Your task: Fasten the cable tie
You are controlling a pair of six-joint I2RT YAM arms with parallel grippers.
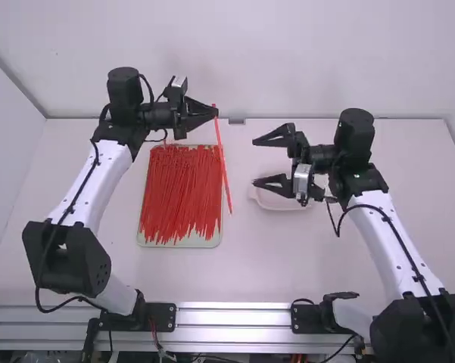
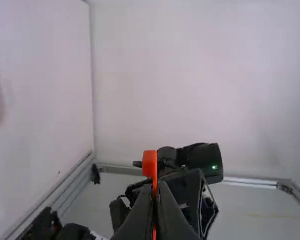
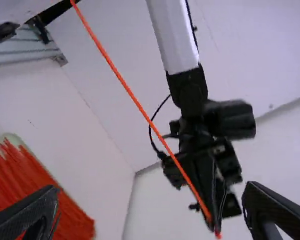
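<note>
The left gripper (image 1: 212,113), raised over the table's far side, is clamped on the head end of a single long, thin orange-red plastic cable tie (image 1: 223,162). The tie's long axis runs straight from that grip back towards the arm bases, slanting slightly right, and its free tip ends beside a heap of matching red ties (image 1: 180,193) on a pale flat tray (image 1: 178,242). The right gripper (image 1: 266,160) hangs just beside the tie, jaws wide apart, above a shallow clear dish (image 1: 276,201).
</note>
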